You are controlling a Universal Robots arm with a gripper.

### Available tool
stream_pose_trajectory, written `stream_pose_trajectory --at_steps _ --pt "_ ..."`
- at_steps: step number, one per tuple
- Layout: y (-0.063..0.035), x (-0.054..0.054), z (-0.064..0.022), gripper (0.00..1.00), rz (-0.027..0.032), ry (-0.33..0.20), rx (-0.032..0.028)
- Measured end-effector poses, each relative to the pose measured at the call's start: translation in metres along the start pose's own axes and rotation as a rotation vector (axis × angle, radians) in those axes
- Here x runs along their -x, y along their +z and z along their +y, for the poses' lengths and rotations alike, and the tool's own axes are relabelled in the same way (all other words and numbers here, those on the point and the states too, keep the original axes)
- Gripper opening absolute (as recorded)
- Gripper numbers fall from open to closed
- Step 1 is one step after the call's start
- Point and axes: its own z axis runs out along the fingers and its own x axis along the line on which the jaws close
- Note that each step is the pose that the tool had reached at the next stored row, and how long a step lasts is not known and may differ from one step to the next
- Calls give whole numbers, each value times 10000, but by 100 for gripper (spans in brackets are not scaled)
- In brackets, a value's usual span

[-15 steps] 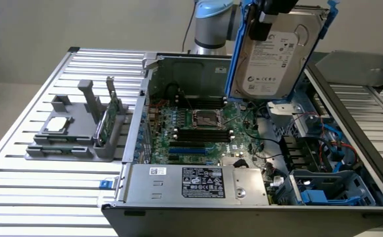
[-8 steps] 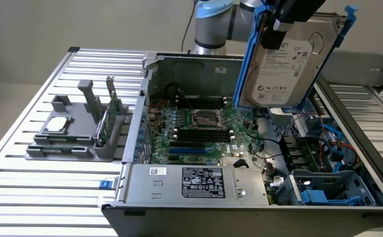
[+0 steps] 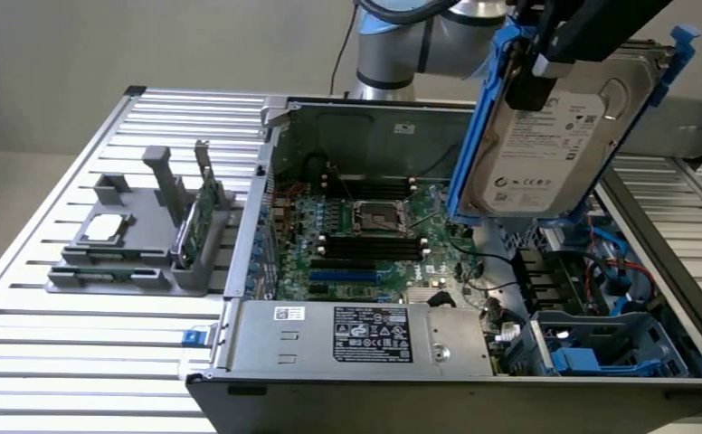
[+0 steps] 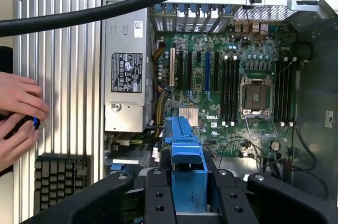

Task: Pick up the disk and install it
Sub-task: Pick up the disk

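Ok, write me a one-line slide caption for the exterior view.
The gripper holds the disk near upright by its blue rail, label out, above the open computer case and its exposed motherboard.

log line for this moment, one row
gripper: shut on blue-railed silver-grey metal disk | disk: in air, tilted over open metal computer case | installed: not yet

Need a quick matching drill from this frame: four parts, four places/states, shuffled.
Parts:
1. disk
2. green circuit card
3. silver chip
4. power supply

Places/states:
A. lying flat in the grey holder
B. clamped in the gripper, raised over the open case
C. mounted inside the case, at its near end in the exterior view
D. standing on edge in the grey holder

Pairs: 1-B, 2-D, 3-A, 4-C
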Motion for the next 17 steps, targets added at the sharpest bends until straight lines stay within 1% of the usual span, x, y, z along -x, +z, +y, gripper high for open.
stream_pose_trajectory --at_steps 9,17 --pt "12 -242 -183 33 0 -1 0" --pt "49 -420 -381 33 1 -1 1"
